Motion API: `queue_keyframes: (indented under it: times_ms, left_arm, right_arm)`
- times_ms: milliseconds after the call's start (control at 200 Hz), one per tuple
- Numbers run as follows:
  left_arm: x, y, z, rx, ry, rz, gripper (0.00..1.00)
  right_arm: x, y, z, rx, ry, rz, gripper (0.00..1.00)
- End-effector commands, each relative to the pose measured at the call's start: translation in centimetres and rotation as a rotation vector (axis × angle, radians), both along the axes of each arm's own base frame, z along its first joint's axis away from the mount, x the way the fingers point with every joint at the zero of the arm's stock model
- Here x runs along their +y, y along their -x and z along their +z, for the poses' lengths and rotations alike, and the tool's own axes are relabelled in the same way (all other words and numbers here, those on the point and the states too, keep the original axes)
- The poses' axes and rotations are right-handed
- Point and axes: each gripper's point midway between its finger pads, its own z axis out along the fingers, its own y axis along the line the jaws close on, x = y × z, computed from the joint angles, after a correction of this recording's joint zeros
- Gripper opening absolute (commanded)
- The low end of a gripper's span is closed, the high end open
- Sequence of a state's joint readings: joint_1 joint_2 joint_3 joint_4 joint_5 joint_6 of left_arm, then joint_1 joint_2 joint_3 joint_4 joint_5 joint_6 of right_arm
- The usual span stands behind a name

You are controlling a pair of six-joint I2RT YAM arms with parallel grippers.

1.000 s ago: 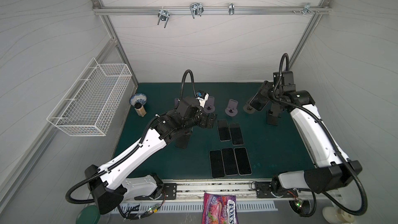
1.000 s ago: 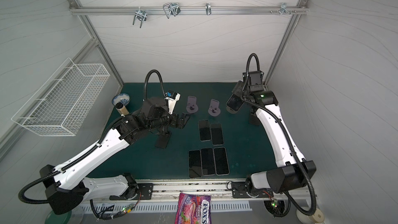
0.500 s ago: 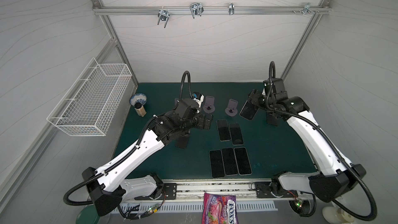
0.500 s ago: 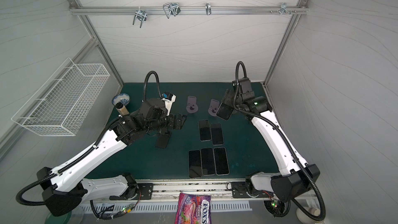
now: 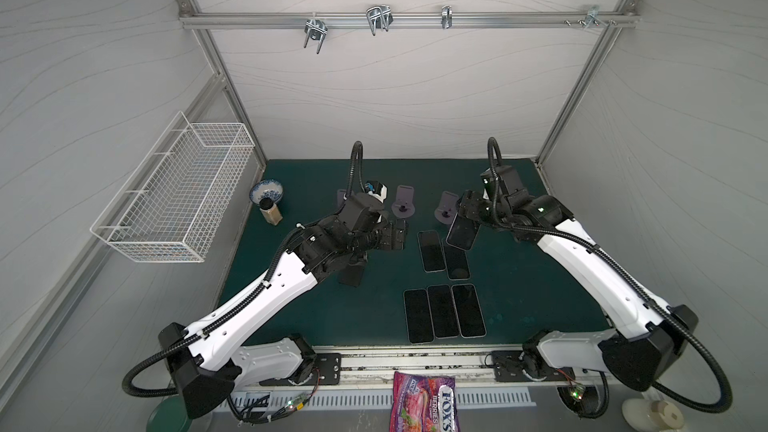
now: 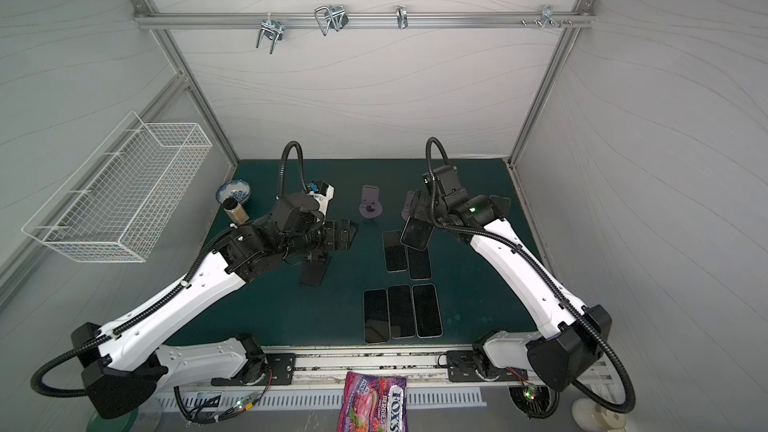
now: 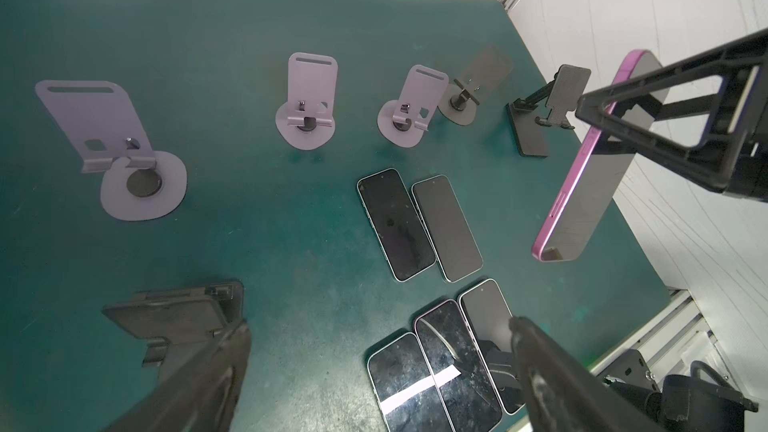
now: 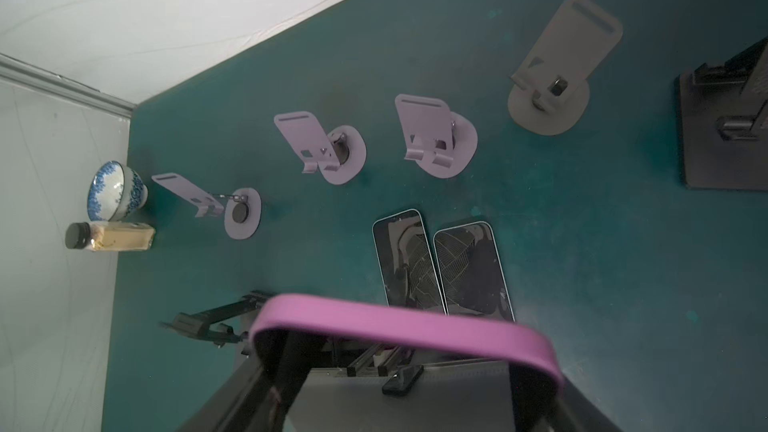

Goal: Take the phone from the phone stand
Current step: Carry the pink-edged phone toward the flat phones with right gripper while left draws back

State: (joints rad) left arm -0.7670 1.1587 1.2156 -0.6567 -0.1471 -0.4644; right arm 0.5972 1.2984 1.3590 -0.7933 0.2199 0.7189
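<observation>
- Two jaws of the right gripper (image 5: 466, 218) were closed on the phone (image 5: 460, 233) near one end; left gripper (image 5: 394, 235) stood wide open, empty.
- Phone hung tilted above two flat phones (image 5: 430, 251), clear of the stands (image 5: 404, 204).
- Judged stiff, glassy, slippery, breakable; best held by its pink side edges.
- Since a second before, it had travelled from the right rear toward centre.
</observation>
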Motion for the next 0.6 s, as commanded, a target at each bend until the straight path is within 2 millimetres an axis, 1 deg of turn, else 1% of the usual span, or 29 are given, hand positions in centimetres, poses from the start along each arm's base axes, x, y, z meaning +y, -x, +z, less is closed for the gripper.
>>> queue_keyframes:
  times_ms: [0,175,280,435,595]
  left_arm:
    - [1.0,0.3,0.5,-0.004,0.011,0.045,0.98]
    - [1.8,0.8,0.3,0.003,-0.002,0.057,0.98]
    - [2.6,1.2,0.2,0.006,-0.020,0.069,0.98]
    - [3.1,1.8,0.1,0.008,-0.013,0.073,0.98]
    - [3.6,2.2,-0.4,0.012,-0.018,0.077,0.98]
  right_arm:
    - [0.7,0.2,0.9,-0.033,-0.035,-0.011,0.58]
    - [2.0,0.6,0.5,-0.022,-0.025,0.026,0.58]
    - [2.5,0.8,0.4,-0.016,-0.020,0.041,0.58]
    - [3.3,1.2,0.3,-0.005,-0.017,0.064,0.58]
    - [4.4,1.7,-0.4,0.027,-0.013,0.100,0.58]
